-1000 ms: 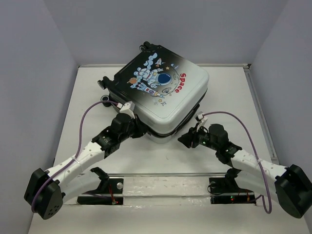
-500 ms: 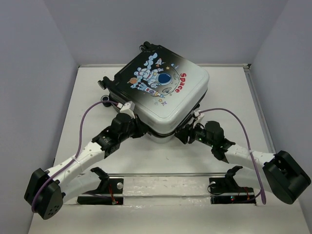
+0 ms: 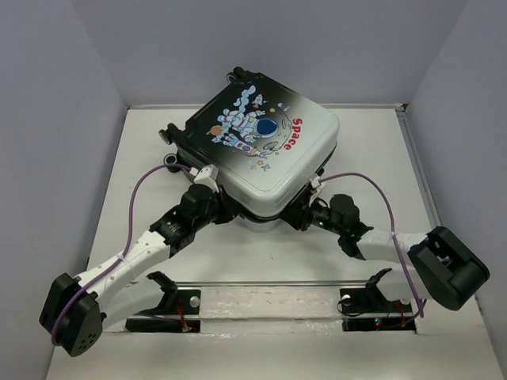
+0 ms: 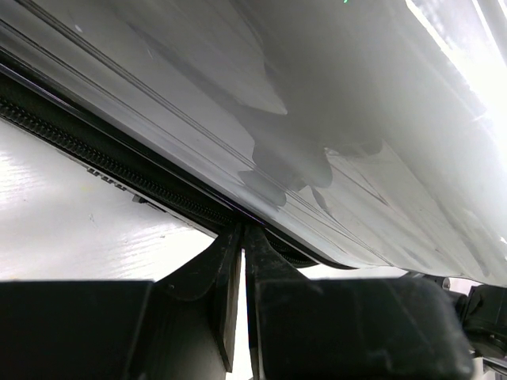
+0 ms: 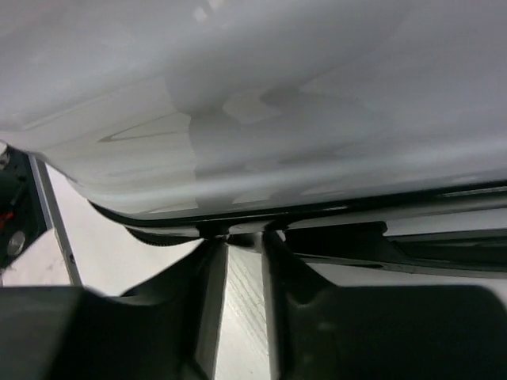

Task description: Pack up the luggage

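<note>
Top view: the suitcase (image 3: 265,158) lies flat on the white worktop (image 3: 142,166), in the upper centre of the frame and turned at an angle. The printed shell faces up, with the astronaut and the red "Space" lettering legible. Wheels (image 3: 236,74) are seen at its top edge. A dark seam runs along its lower edge.

Left claw (image 3: 224,210): placed against the lower-left edge of the suitcase. In the left wrist view, the left claw (image 4: 242,231) is seen with its fingers almost together, only a thin slit between them. The tips meet at the black zipper band (image 4: 119,166) under the pale shell. Whether anything thin is pinched there cannot be told.

Right claw (image 3: 304,215): placed against the lower-right edge of the suitcase. In the right wrist view, the right claw (image 5: 242,240) is parted by a narrow gap, through which the worktop is visible. The tips touch the black rim (image 5: 333,215). Nothing is seen held between them.
</note>
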